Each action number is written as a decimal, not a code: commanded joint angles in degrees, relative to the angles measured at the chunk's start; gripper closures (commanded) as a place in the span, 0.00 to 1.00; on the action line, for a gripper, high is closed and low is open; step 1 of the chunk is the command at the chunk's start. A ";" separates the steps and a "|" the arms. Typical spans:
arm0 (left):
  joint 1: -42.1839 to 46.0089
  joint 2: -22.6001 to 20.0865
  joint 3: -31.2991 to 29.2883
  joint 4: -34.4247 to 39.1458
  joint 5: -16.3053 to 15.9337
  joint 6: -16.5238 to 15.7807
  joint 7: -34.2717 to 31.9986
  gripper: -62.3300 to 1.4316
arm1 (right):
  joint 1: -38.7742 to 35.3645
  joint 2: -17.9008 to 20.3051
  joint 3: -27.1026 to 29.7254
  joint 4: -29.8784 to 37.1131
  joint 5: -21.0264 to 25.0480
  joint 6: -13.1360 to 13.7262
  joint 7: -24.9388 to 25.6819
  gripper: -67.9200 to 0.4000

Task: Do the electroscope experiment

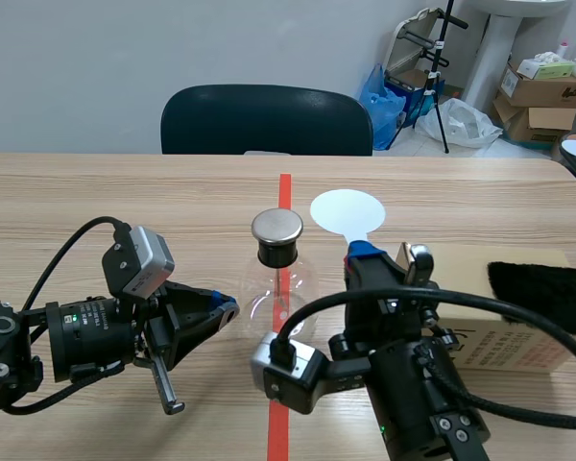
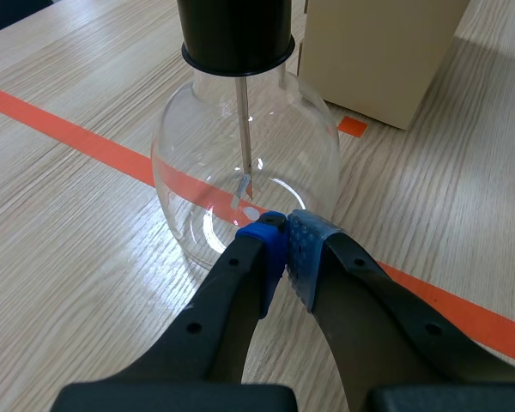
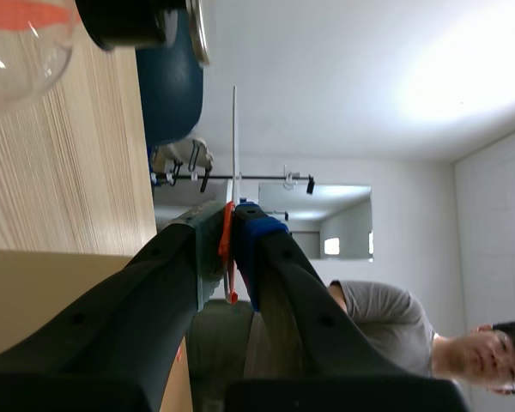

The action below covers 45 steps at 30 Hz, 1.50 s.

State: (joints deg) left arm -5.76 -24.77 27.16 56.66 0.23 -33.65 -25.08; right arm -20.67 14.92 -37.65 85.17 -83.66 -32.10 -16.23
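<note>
Scene view: set back and raised, facing across the table (image 1: 125, 192). Left wrist view: close, looking down past the left gripper (image 2: 285, 232) at the flask (image 2: 197, 163) just ahead. Right wrist view: rolled sideways, past the right gripper (image 3: 227, 227) and its clamped disc (image 3: 234, 129). All share the flask.

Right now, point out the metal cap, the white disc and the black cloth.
metal cap (image 1: 276, 226): scene view, top centre.
white disc (image 1: 348, 211): scene view, face centre.
black cloth (image 1: 542, 294): scene view, cloth's middle.

Flask (image 1: 277, 252) btwn left hand (image 1: 232, 309) & box (image 1: 499, 336); disc (image 1: 347, 211) prob. behind flask.
</note>
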 commanded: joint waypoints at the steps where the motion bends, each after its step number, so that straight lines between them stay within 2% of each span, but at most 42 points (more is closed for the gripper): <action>1: -0.61 0.13 -0.11 0.92 -0.59 -0.07 -0.63 0.93 | 0.83 0.15 -0.13 1.36 -0.04 -0.63 1.49 0.98; 9: -0.61 0.13 -0.11 0.92 -0.59 -0.07 -0.63 0.93 | 0.83 0.15 -0.13 1.36 -0.04 -0.63 11.63 0.98; 13: -0.61 0.13 -0.11 0.92 -0.59 -0.07 -0.63 0.93 | 0.83 0.15 -0.13 1.36 -0.04 -0.63 14.34 0.98; 45: -0.61 0.13 -0.13 0.92 -0.59 -0.07 -0.63 0.93 | 1.51 0.20 -0.13 1.36 -0.04 -0.61 14.47 0.98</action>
State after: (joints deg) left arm -5.76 -24.77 27.16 56.66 0.23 -33.65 -25.08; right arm -20.51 14.92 -37.65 85.17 -83.66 -32.10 -1.54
